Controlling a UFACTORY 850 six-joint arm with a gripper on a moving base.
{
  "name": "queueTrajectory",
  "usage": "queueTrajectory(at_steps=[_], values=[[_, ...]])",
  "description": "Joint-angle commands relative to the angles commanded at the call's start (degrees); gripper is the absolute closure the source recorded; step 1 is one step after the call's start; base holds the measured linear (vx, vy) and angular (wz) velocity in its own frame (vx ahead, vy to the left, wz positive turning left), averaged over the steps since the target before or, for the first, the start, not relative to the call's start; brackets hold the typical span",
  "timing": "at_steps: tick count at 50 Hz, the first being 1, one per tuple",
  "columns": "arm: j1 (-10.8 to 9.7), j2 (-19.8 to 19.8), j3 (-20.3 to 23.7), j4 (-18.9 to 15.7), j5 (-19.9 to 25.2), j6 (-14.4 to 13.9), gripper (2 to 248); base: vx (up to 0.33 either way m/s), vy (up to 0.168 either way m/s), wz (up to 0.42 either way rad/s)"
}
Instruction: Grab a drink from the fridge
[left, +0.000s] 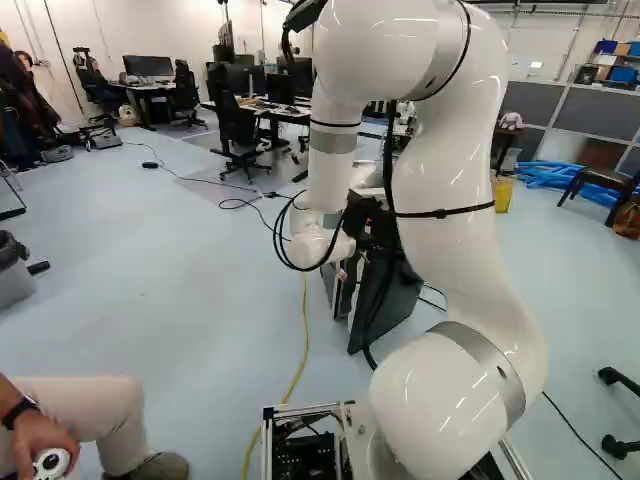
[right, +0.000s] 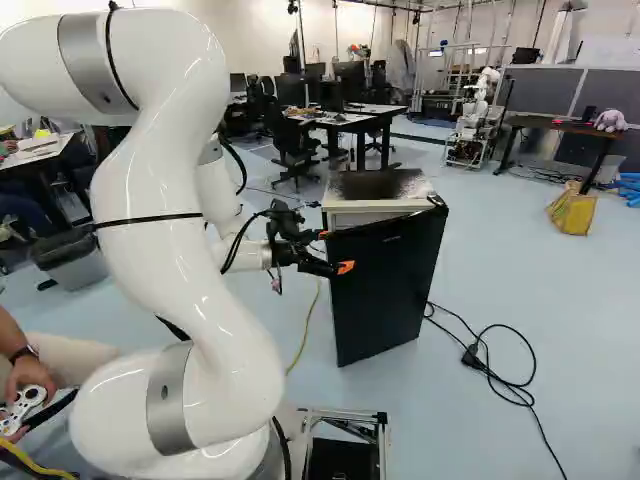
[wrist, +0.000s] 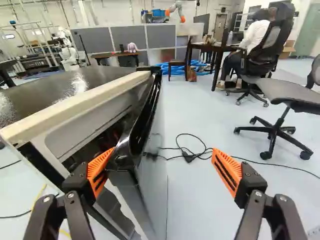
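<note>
gripper (wrist: 164, 162) is held w/ fingers spread wide, nothing pinched. fridge door (wrist: 156, 185) is straddled: one orange pad (wrist: 99, 170) is placed at its inner edge (contact can't be confirmed), the other out past its front, prob. so the ajar door can be swung wider. fridge body (wrist: 75, 110) is set just beside, inner-pad side. drink can't be seen; presumably kept inside.

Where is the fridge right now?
Just right of the middle of the right base view, the fridge stands with the gripper at the edge of its partly open black door.
</note>
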Motion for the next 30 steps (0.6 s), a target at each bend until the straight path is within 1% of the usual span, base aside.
queueTrajectory(at_steps=[30], values=[[-0.61, 0.07, 0.14, 5.6, 0.0, 0.0, 3, 0.0, 0.0, 0.0]])
